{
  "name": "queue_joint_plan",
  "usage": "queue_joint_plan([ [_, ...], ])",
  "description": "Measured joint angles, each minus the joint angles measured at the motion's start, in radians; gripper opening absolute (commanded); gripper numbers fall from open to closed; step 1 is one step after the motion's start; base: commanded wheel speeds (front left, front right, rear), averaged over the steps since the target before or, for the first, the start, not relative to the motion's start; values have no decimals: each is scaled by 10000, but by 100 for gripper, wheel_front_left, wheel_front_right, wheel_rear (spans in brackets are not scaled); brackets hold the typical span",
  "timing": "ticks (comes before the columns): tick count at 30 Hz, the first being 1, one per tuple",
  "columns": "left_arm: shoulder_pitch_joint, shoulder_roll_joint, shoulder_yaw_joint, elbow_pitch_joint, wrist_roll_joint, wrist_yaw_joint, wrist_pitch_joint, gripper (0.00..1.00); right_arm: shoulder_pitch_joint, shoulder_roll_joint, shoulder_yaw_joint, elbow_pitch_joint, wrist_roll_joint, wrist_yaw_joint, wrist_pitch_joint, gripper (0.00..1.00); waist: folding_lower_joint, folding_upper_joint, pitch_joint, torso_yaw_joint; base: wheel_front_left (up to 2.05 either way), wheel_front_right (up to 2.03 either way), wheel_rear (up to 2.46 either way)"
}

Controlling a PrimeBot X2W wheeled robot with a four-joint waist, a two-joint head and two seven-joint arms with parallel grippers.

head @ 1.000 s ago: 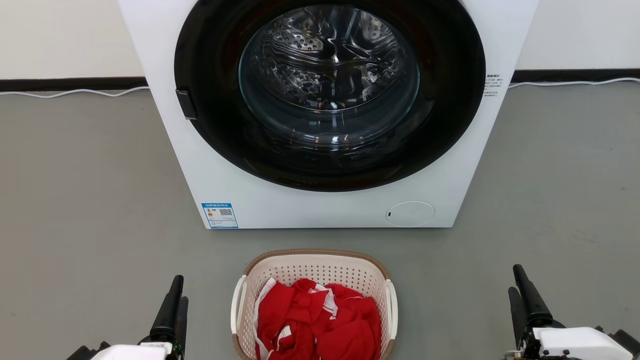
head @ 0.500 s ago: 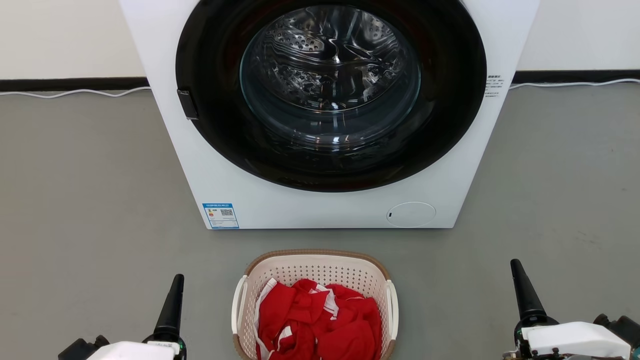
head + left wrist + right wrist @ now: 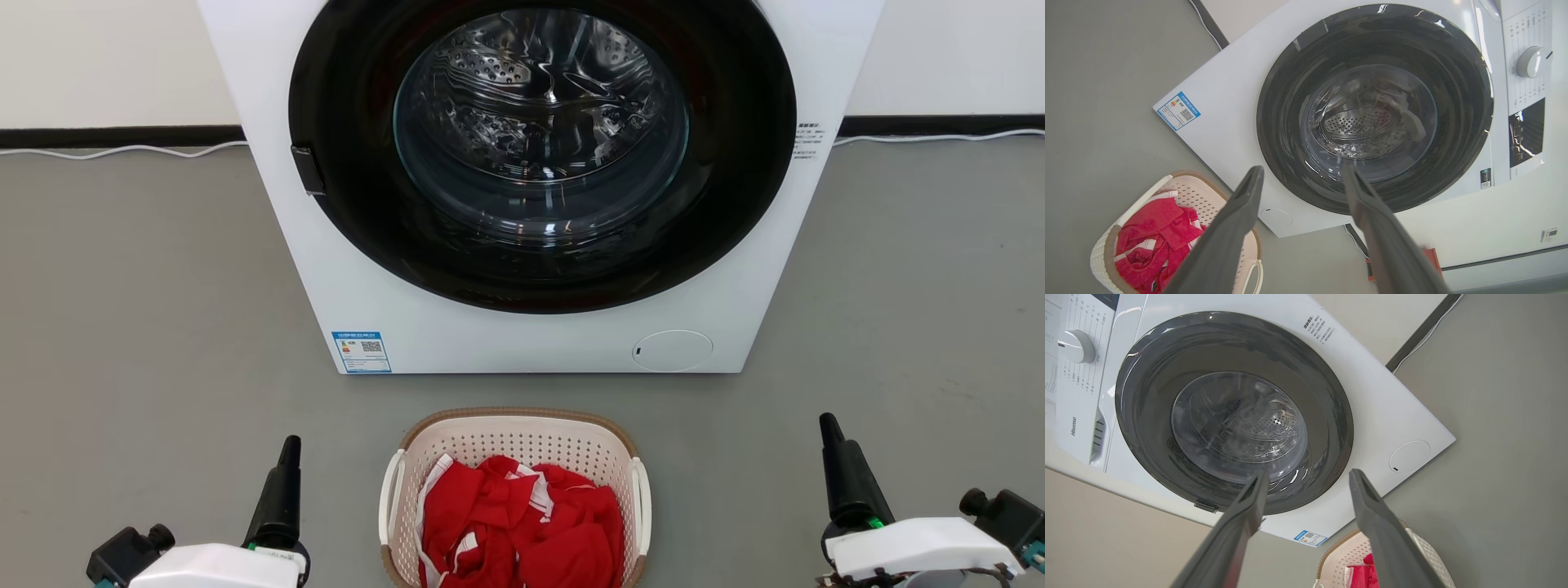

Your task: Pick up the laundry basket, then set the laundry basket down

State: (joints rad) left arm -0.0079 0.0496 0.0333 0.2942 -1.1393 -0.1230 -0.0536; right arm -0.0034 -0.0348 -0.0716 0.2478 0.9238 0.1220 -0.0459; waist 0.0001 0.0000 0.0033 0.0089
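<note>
**Left tool [image 3: 289, 449] and right tool [image 3: 831, 426] hang open either side of the cream-white perforated plastic laundry basket [image 3: 522, 445]**

My left tool's two long dark fingers [image 3: 1229, 232] stand spread with a wide gap between them and grip nothing. My right tool's fingers [image 3: 1384, 535] are parted the same way and are just as empty. In the head view each tool points up and away from me over the grey floor [image 3: 147, 327], the left one at the lower left and the right one at the lower right.

The laundry basket stands upright on that floor between them. Its brown woven-look rim [image 3: 514, 411] is uppermost, and a white side handle [image 3: 389, 498] faces each tool. Neither tool touches a handle. My left tool is nearer the basket than my right, which is well apart from it. Crumpled red clothes with white trim [image 3: 522, 531] lie inside, below the rim.

Beyond the basket, apart from it by a strip of floor, stands a white front-loading washing machine [image 3: 490, 343]. Its round dark door [image 3: 727, 204] has a glass window showing the steel drum [image 3: 539, 106]. A small blue label [image 3: 361, 351] sits low on the machine's front, towards my left.
</note>
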Motion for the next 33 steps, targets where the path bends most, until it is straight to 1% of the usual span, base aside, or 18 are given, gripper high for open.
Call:
queue_joint_plan([
  [1,0,0,0,0,0,0,0,100,0,0,0,0,0,0,0,100,0,0,0,0,0,0,0],
  [6,0,61,-19,-65,897,0,-109,100,-23,-2,58,-75,-959,2,-174,100,0,0,1,-1,0,0,0],
  [10,-1,81,-38,-119,1407,0,-247,100,-26,-6,63,-94,-1699,8,-284,100,0,0,10,4,0,0,0],
  [19,-36,238,-86,-211,2807,-2,-523,100,-76,-8,29,-77,-3024,10,-543,100,0,0,20,12,0,0,0],
  [33,-45,349,-155,-316,4339,-2,-897,100,-184,-12,-31,174,-4767,12,-941,100,0,0,51,67,0,0,0],
])
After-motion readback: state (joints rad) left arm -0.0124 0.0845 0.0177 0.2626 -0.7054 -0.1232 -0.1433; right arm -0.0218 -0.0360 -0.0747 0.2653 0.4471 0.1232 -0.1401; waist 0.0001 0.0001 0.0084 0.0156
